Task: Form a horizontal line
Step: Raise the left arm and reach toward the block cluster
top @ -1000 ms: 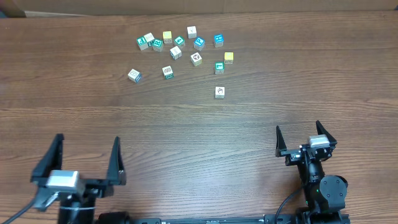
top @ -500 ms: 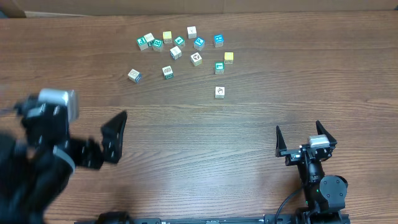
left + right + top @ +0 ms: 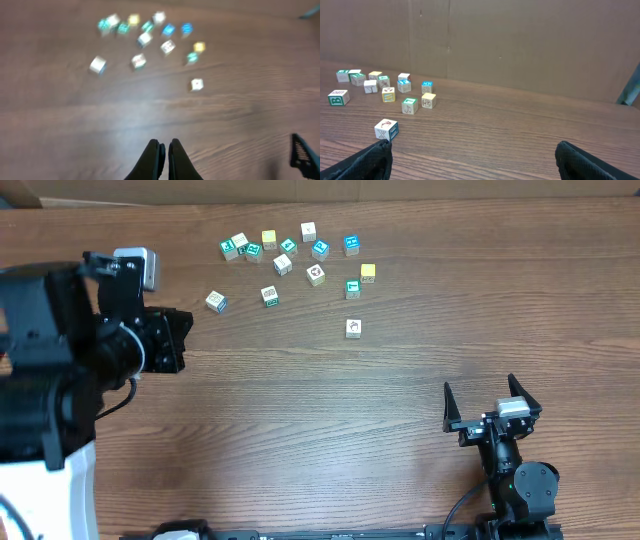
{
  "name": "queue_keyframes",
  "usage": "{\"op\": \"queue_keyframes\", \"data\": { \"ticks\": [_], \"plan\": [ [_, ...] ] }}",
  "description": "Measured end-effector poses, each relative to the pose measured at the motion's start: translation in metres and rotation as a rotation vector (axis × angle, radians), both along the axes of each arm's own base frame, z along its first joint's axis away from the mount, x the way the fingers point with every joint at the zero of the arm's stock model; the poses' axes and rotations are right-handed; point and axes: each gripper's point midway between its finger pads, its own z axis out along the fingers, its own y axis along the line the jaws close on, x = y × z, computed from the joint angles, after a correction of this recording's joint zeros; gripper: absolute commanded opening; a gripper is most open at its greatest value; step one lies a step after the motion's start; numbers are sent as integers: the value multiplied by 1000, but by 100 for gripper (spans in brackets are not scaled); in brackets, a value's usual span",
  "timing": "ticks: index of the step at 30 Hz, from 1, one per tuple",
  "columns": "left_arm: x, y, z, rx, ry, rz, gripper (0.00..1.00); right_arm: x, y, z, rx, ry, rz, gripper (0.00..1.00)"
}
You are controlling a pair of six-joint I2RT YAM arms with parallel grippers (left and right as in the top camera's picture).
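Table [image 3: 400, 410]: brown wood, grain running left to right.

Left arm [image 3: 60, 370]: looms large at the left edge of the overhead view, raised and pointing toward the far side. Left gripper [image 3: 164, 146]: fingers pressed together with nothing between them, well short of the blocks. Right gripper [image 3: 487, 395]: low at the near right, jaws spread wide, empty.

Cubes [image 3: 290, 258]: a loose scatter at the far middle, no row yet. Three cubes [image 3: 240, 247] at the scatter's left end sit nearly side by side and look the likeliest seed. Stragglers: one cube [image 3: 215, 301] off to the left, a lone cube [image 3: 353, 328] nearest the robot.

Step in hand, as I judge it: the left arm's reach toward the scatter. Closed fingers suit nudging, not lifting. Come down beside one block, clear of its neighbours, and push slowly along the grain to keep the row straight. Open the fingers first if picking up. The wrist view is blurred, so the cube faces are unreadable there.
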Motion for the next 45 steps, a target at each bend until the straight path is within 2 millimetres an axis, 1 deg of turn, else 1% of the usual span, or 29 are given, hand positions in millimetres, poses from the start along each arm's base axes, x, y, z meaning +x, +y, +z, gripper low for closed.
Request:
{"op": "queue_keyframes", "data": {
  "ticks": [4, 5, 9, 13, 19, 23, 26, 29, 32, 37, 38, 40, 41, 42, 45],
  "plan": [
    [6, 22, -29, 48, 140, 140, 4, 0, 0, 0, 0, 0, 0, 100],
    [7, 27, -35, 63, 167, 169, 6, 0, 0, 0, 0, 0, 0, 100],
    [16, 39, -49, 101, 222, 232, 9, 0, 0, 0, 0, 0, 0, 100],
    [26, 45, -65, 120, 277, 262, 9, 0, 0, 0, 0, 0, 0, 100],
    [40, 47, -88, 126, 357, 272, 9, 0, 0, 0, 0, 0, 1, 100],
    [49, 47, -99, 118, 385, 288, 13, 0, 0, 0, 1, 0, 0, 100],
    [57, 48, -103, 113, 381, 295, 13, 0, 0, 0, 0, 0, 1, 100],
    [65, 48, -103, 107, 362, 301, 19, 0, 0, 0, 0, 0, 1, 100],
    [78, 49, -98, 98, 306, 307, 24, 0, 0, 0, 0, 0, 0, 100],
    [100, 49, -86, 85, 206, 310, 30, 0, 0, 0, 1, 0, 0, 100],
    [102, 49, -84, 84, 194, 310, 34, 0, 0, 0, 0, 1, 1, 100],
    [107, 50, -81, 83, 173, 310, 47, 0, 0, 0, 0, 0, 1, 100],
    [109, 50, -80, 80, 162, 312, 51, 0, 0, 0, 0, 0, 0, 100],
    [110, 50, -79, 79, 154, 312, 52, 0, 0, 0, 0, 0, 1, 100],
    [114, 50, -76, 79, 133, 310, 64, 0, 0, 0, 0, 0, 0, 100]
  ]
}}
